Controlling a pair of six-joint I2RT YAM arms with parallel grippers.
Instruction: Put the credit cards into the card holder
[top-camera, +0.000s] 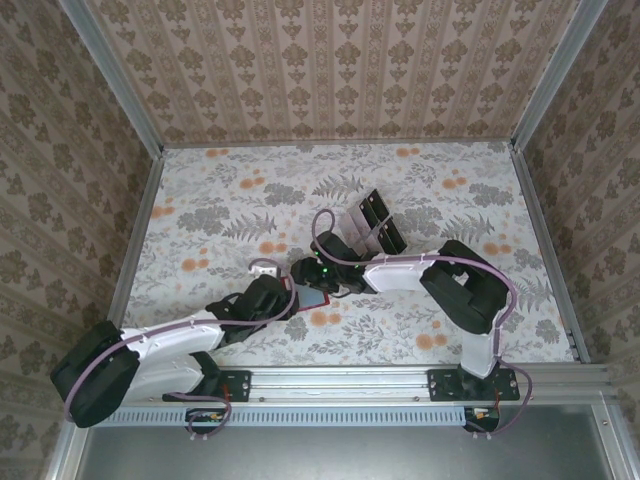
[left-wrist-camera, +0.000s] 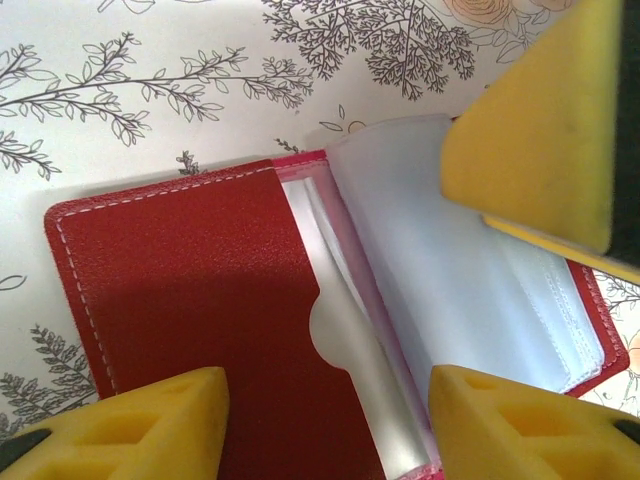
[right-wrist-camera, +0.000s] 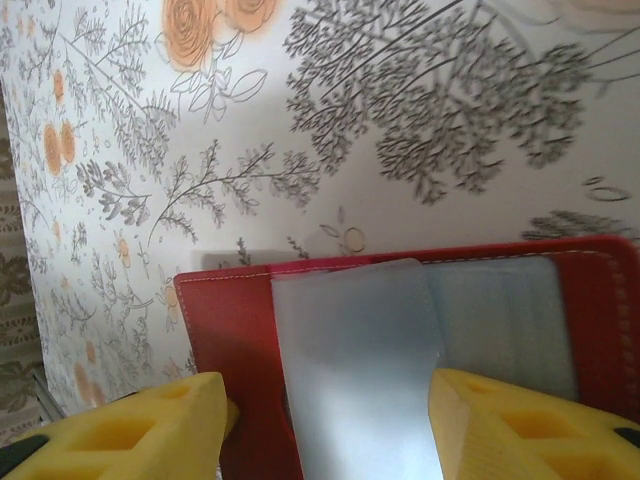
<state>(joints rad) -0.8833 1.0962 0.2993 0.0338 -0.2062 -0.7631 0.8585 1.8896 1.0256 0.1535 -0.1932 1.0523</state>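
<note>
1. Nearest the arm bases, the left gripper (left-wrist-camera: 330, 425) is seen with its yellow fingers spread apart above the card holder (left-wrist-camera: 190, 300). Nothing is clamped between them.
2. The card holder is laid open on the floral table (top-camera: 200, 200), near the middle. Its red flap is turned to one side and its clear sleeves (left-wrist-camera: 470, 300) to the other.
3. The right gripper (right-wrist-camera: 330, 420) is held over the card holder from the far side, with one pad (left-wrist-camera: 540, 120) over the sleeves. A grey-blue sheet (right-wrist-camera: 360, 360) is framed between its parted fingers. The sheet is not gripped.
4. Farther back, a clear tray (top-camera: 375, 222) with dark rectangles is set apart from the card holder.
</note>
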